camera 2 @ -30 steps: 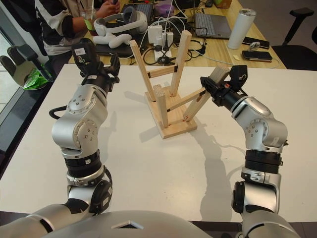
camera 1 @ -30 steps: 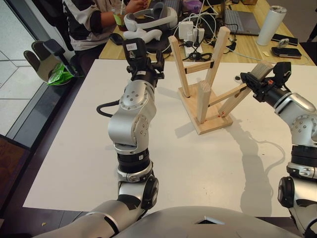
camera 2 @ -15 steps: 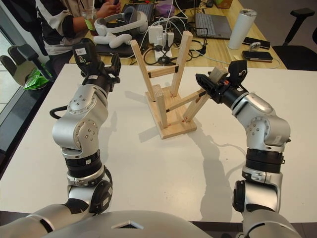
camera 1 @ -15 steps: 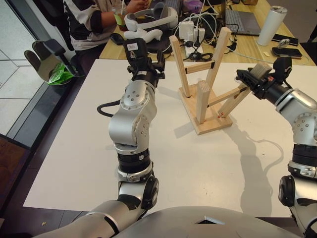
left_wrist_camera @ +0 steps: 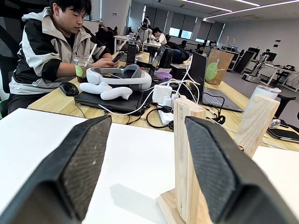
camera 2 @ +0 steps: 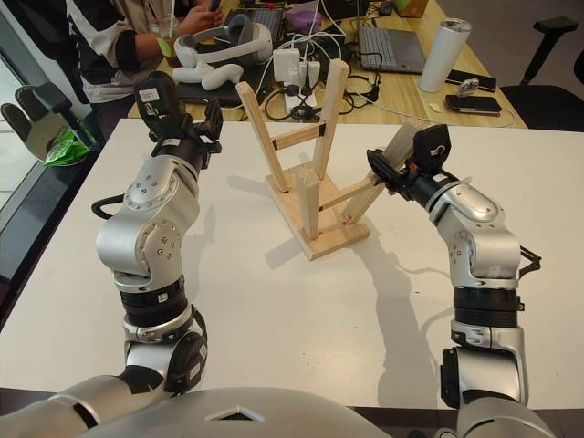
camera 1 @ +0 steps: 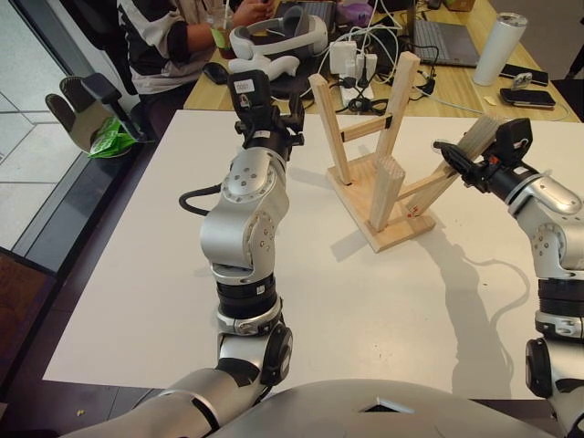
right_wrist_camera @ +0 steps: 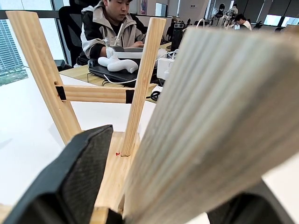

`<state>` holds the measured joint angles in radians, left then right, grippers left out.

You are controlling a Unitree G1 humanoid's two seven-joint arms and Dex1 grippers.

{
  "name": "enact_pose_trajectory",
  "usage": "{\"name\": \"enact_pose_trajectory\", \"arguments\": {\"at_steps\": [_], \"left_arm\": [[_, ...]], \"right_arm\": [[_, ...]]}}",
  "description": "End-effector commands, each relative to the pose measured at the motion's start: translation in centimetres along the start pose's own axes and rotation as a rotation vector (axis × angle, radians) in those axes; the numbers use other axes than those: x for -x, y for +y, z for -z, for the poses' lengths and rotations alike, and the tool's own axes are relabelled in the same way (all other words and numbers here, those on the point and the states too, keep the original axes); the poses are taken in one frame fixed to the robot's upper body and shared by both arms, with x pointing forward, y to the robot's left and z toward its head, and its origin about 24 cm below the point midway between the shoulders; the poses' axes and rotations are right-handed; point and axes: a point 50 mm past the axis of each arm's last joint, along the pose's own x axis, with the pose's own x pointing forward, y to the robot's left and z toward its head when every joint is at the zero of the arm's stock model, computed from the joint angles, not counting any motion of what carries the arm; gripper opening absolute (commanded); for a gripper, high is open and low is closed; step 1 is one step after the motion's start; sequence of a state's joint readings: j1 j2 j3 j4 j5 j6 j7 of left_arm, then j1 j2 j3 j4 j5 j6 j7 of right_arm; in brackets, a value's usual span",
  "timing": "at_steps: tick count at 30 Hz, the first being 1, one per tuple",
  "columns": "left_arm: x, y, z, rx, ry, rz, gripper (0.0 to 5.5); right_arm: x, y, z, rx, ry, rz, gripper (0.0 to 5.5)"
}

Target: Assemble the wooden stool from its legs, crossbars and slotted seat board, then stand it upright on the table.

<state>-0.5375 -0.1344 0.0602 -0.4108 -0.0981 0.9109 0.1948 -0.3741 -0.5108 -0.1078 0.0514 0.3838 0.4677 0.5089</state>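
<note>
Head camera: one pale wooden stool (camera 1: pixel 387 187) sits upside down near the far middle of the flat white table (camera 1: pixel 137 274). Its oblong seat board (camera 1: pixel 358 203) is against the tabletop and its four legs point up. Two short crossbars can be counted, one (camera 1: pixel 365 128) between the two far legs and one (camera 1: pixel 422 180) running to the right-hand leg (camera 1: pixel 436 185). The right gripper (camera 1: pixel 476 151) is loosely open around the upper part of that right-hand leg. The left gripper (camera 1: pixel 269 117) hangs above the table just left of the stool, touching nothing.

Left wrist camera: the left gripper (left_wrist_camera: pixel 147 177) has its two black pads (left_wrist_camera: pixel 79 172) spread wide with only bare table between them. Two of the stool's legs rise just beyond it.

Right wrist camera: the right-hand leg (right_wrist_camera: pixel 219 130) lies loosely between the right gripper's two dark pads (right_wrist_camera: pixel 79 182). Behind it stand the two far legs joined by one crossbar (right_wrist_camera: pixel 93 93), with the seat board (right_wrist_camera: pixel 114 179) under them.
</note>
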Motion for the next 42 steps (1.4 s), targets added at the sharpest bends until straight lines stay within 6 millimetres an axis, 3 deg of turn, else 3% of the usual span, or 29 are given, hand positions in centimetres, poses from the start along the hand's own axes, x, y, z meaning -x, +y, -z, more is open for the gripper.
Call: {"name": "enact_pose_trajectory", "arguments": {"at_steps": [1,3,10,13,18,21,23,25,28,31,35,38,40,42], "left_arm": [[0.0,0.0,0.0,-0.005,0.007,-0.009,2.91],[0.0,0.1,0.0,-0.006,0.006,-0.011,2.91],[0.1,0.1,0.0,-0.001,0.0,-0.016,2.91],[0.0,0.1,0.0,-0.001,-0.002,-0.014,2.91],[-0.1,0.4,0.0,-0.009,-0.005,-0.012,2.91],[-0.3,1.3,-0.5,-0.021,-0.023,-0.034,2.91],[-0.3,1.7,-0.7,-0.024,-0.035,-0.046,2.91],[-0.3,1.8,-0.9,-0.024,-0.04,-0.047,2.91],[-0.2,1.2,-0.8,-0.018,-0.039,-0.028,2.91],[0.0,1.0,-0.6,-0.018,-0.033,-0.01,2.91],[0.2,0.9,-1.9,-0.021,-0.092,0.009,2.91],[0.4,0.1,-3.1,-0.02,-0.147,0.075,2.91],[0.5,-0.1,-3.1,-0.023,-0.151,0.086,2.91],[0.5,-0.1,-2.9,-0.023,-0.144,0.08,2.91]], "right_arm": [[-0.2,0.5,2.7,-0.053,0.095,0.012,2.87],[-0.2,0.0,1.1,-0.086,0.019,0.03,2.87],[0.0,-1.7,-7.8,-0.187,-0.297,0.02,2.87],[0.2,-1.9,-9.8,-0.19,-0.339,-0.006,2.87],[1.1,-3.6,-12.7,-0.082,-0.386,-0.008,2.87],[2.1,-3.2,-16.1,0.082,-0.36,-0.237,2.87],[3.1,-2.6,-16.3,0.232,-0.198,-0.445,2.87],[3.6,-3.4,-16.2,0.313,-0.078,-0.509,2.87],[3.4,-7.1,-16.5,0.25,-0.125,-0.306,2.87],[2.9,-9.1,-13.4,0.159,-0.055,-0.136,2.87],[3.2,-6.5,-9.2,-0.083,0.027,-0.241,2.87],[4.0,-5.1,-7.9,-0.228,0.013,-0.269,2.87],[3.9,-4.9,-8.8,-0.265,-0.085,-0.225,2.87],[3.3,-4.3,-11.3,-0.288,-0.233,-0.213,2.87]]}}
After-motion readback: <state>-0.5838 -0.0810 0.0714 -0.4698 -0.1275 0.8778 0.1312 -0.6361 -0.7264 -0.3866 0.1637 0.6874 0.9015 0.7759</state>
